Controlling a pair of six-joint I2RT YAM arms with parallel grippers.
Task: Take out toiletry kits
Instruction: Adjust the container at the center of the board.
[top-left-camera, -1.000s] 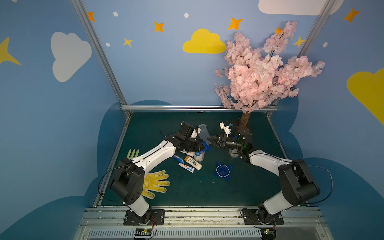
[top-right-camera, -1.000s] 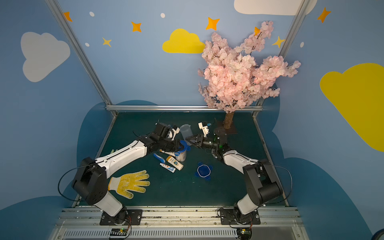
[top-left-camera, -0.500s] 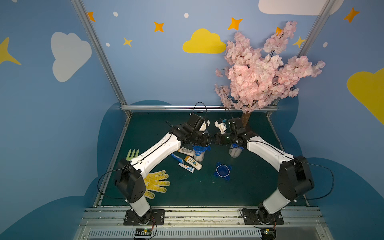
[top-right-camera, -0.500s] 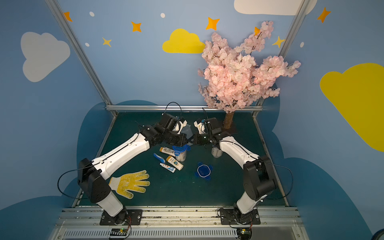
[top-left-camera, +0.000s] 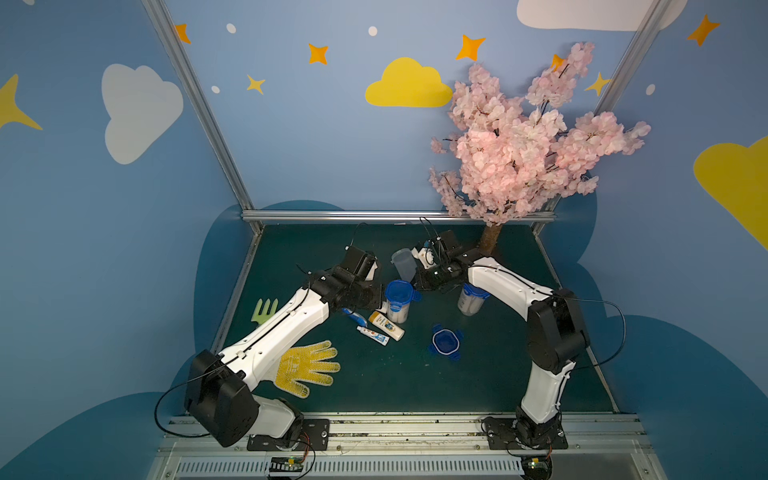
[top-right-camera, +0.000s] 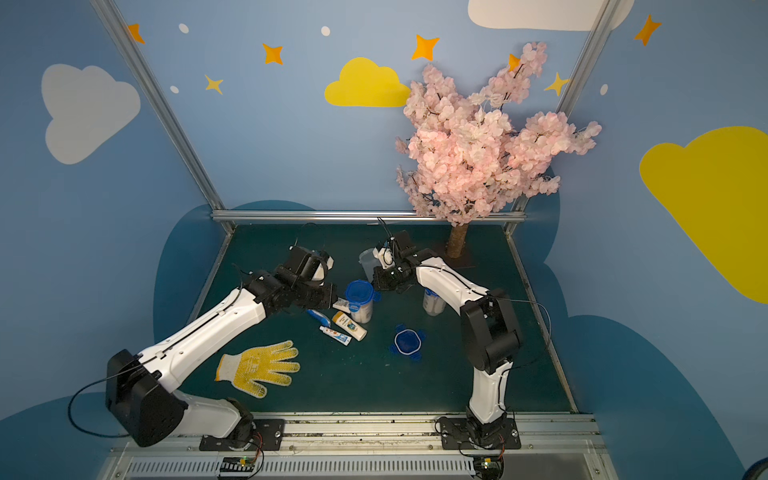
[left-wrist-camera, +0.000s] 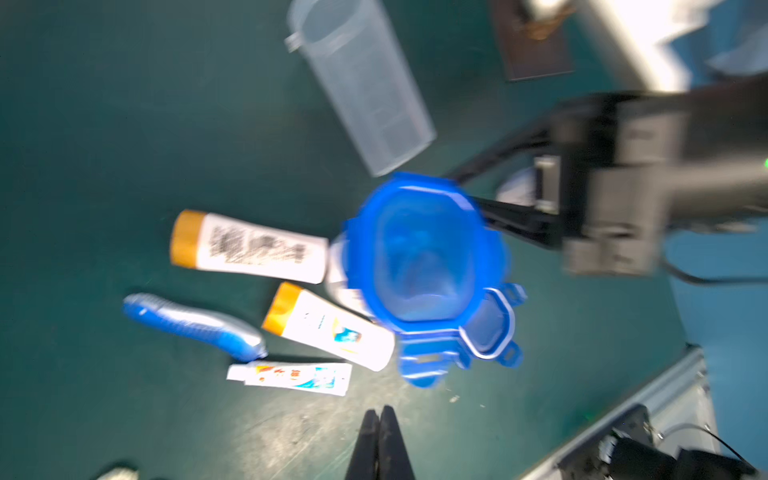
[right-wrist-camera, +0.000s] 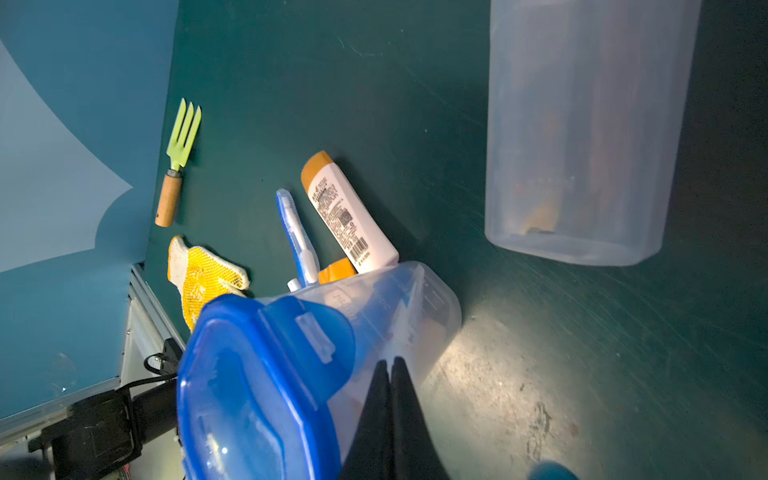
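Observation:
Toiletry kit pieces lie loose on the green table: two white bottles with yellow caps (left-wrist-camera: 249, 249) (left-wrist-camera: 328, 326), a blue-and-white toothbrush (left-wrist-camera: 193, 326) and a toothpaste tube (left-wrist-camera: 291, 376). In a top view they lie left of an upright clear jar with a blue lid (top-left-camera: 399, 299). My left gripper (left-wrist-camera: 379, 411) is shut and empty, just left of that jar (top-right-camera: 359, 301). My right gripper (right-wrist-camera: 390, 361) is shut, its tips against the jar's side (right-wrist-camera: 399, 316) below the lid. What is inside the jar is unclear.
An empty clear jar (top-left-camera: 404, 264) lies on its side behind. A second lidded jar (top-left-camera: 471, 297) stands under my right arm. A loose blue lid (top-left-camera: 445, 341), a yellow glove (top-left-camera: 307, 365), a green hand fork (top-left-camera: 265, 311) and a blossom tree (top-left-camera: 490, 239) are around.
My right gripper has shut and swung round to the lidded jar's side. My left arm rose toward the back, then drew back left of the jar. A second bottle now shows beside the jar.

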